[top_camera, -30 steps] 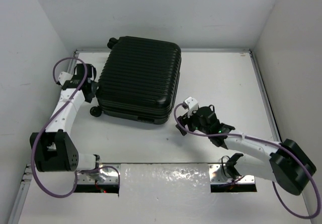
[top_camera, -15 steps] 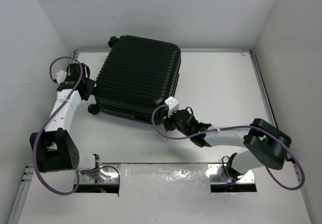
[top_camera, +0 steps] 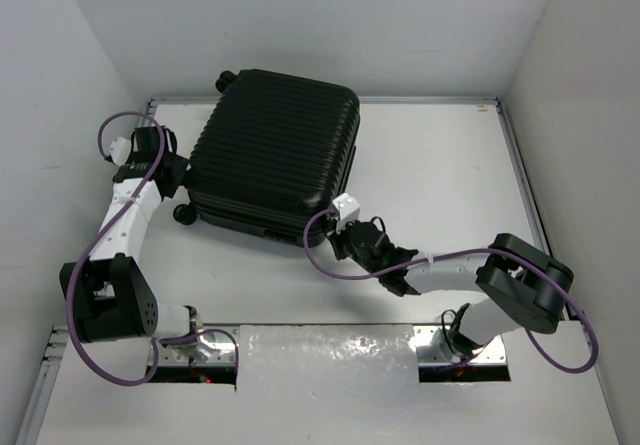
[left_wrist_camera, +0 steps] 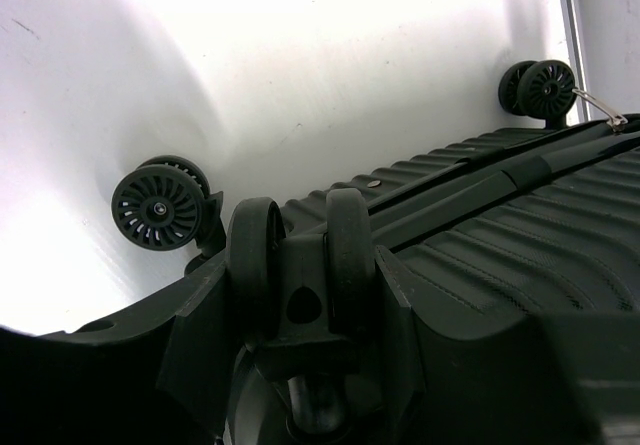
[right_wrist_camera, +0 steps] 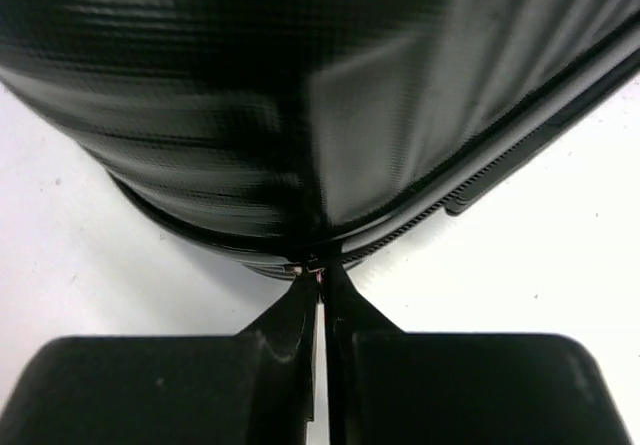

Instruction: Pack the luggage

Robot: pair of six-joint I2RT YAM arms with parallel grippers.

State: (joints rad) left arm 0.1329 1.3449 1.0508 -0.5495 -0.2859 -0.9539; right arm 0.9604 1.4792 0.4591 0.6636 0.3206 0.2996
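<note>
The right end effector (right_wrist_camera: 320, 283) is pressed together, its tips on the zip seam at the near corner of the suitcase (right_wrist_camera: 300, 115); I cannot tell whether it nips the zip tab. The suitcase lies flat and closed on the worktop (top_camera: 440, 165), toward the back left. At its left end, the left end effector (left_wrist_camera: 305, 295) clamps a twin wheel (left_wrist_camera: 345, 245). Another wheel (left_wrist_camera: 160, 207) rests beyond, and the side wall (top_camera: 60, 85) is close by.

Black luggage (top_camera: 275, 155), its shell banded with parallel ribs and glossed with grey highlights, set against a white table (top_camera: 440, 165) and pale grey walls (top_camera: 300, 15) — the black wheels (left_wrist_camera: 158, 208) patterned with fine radial spokes. White arms (top_camera: 125, 227) with black joints, purple cables (top_camera: 460, 255), and a matte black right gripper (right_wrist_camera: 320, 287)
</note>
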